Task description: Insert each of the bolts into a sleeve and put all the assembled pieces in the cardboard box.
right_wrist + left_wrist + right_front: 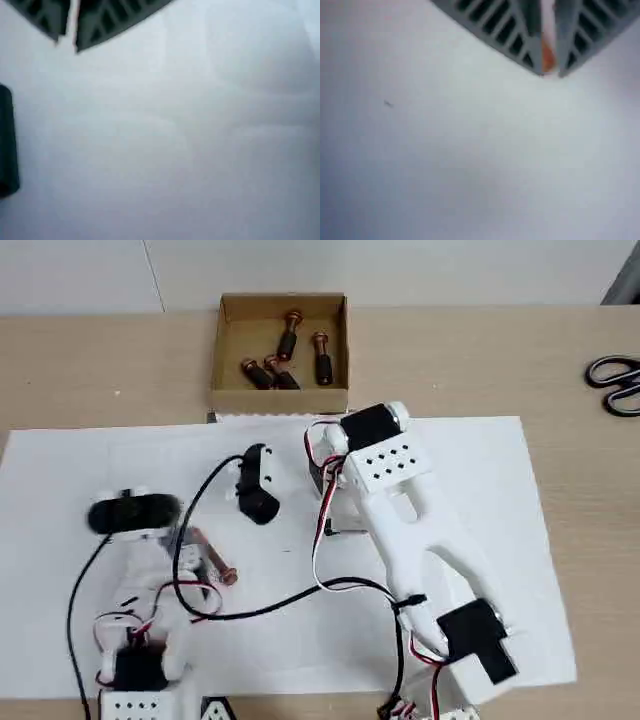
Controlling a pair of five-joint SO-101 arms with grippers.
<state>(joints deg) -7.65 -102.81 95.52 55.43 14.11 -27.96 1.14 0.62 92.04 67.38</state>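
One bolt [222, 573] is outside the box, at the left of the white sheet [480, 470], and the left hand [549, 71] is closed on it. In the left wrist view the fingers are nearly together with a copper sliver pinched between them, low over the paper. Just right of it, between the arms, the right arm's dark wrist camera is held above the sheet. Beyond, at the sheet's far edge, the cardboard box [283, 300] holds four assembled pieces [289, 336]. Right of the camera, the right hand [65, 44] has its fingers drawn together on nothing, a bare slit between them. Scissors [618, 383] lie far right on the tabletop [100, 360]. By my reckoning this is the last insertion: next the bolt's shank must be lined up with a sleeve's bore, the right hand steadying that sleeve, then pushed home
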